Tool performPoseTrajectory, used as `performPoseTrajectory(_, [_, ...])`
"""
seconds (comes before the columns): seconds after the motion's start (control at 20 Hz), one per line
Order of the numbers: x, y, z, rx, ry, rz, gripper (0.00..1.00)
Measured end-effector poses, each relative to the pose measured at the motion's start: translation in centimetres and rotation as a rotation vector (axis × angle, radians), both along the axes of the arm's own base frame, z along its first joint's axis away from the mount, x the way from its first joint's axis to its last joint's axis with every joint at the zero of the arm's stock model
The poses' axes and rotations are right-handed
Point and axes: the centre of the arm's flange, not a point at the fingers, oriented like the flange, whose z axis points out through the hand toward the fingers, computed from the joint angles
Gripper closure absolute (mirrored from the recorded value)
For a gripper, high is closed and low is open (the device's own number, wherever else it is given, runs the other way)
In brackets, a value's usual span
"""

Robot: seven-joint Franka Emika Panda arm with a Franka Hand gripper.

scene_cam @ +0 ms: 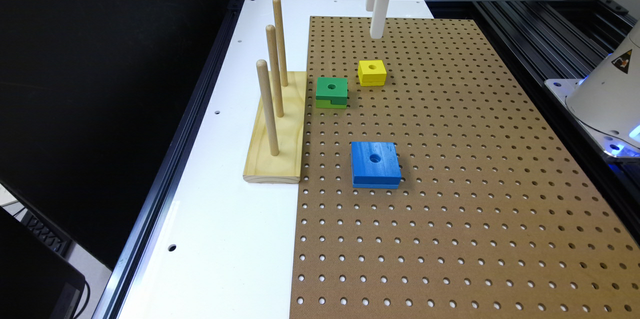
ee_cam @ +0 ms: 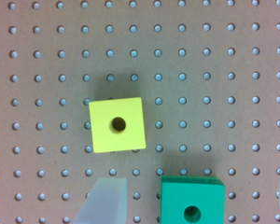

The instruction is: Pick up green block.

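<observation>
Gripper (scene_cam: pixel 376 21) hangs above the brown pegboard (scene_cam: pixel 475 159), beyond the yellow block (scene_cam: pixel 372 72) in the exterior view, touching nothing. In the wrist view the 2 translucent fingertips (ee_cam: pixel 105 200) stand wide apart, so jaws released, nothing held; the green block (ee_cam: pixel 192 200) sits on the board between them, offset from centre toward 1 finger and cut by the frame edge, just beside the yellow block. Exterior view: green block lies flat next to the wooden base (scene_cam: pixel 277 129) with 3 pegs (scene_cam: pixel 268 106), blue block (scene_cam: pixel 375 164) well apart, nearer the camera.
</observation>
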Motion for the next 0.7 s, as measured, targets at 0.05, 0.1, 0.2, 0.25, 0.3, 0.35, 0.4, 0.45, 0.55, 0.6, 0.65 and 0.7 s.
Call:
performPoseTrajectory(0.05, [0.2,0.0,0.0,0.0,-0.001,0.0,0.0])
performPoseTrajectory(0.1, [0.4,0.0,0.0,0.0,-0.002,0.001,0.0])
performPoseTrajectory(0.2, [0.6,0.0,0.1,-0.001,-0.005,0.001,0.0])
performPoseTrajectory(0.25, [0.7,-0.1,0.1,-0.001,-0.005,0.001,0.0])
performPoseTrajectory(0.3, [0.9,-0.1,0.1,-0.001,-0.006,0.001,0.0])
performPoseTrajectory(0.35, [1.1,-0.1,0.2,-0.001,-0.008,0.001,0.0])
performPoseTrajectory(0.4, [1.4,-0.1,0.2,-0.001,-0.01,0.002,0.0])
performPoseTrajectory(0.45, [1.7,-0.1,0.2,-0.001,-0.011,0.002,0.0])
performPoseTrajectory(0.55, [2.1,-0.2,0.0,-0.001,-0.009,0.002,0.0])
performPoseTrajectory(0.6, [2.4,-0.2,-0.1,-0.001,-0.008,0.002,0.0])
performPoseTrajectory(0.65, [2.4,-0.2,-0.1,-0.001,-0.007,0.002,0.0])
performPoseTrajectory(0.7, [2.5,-0.2,-0.2,-0.001,-0.006,0.002,0.0])
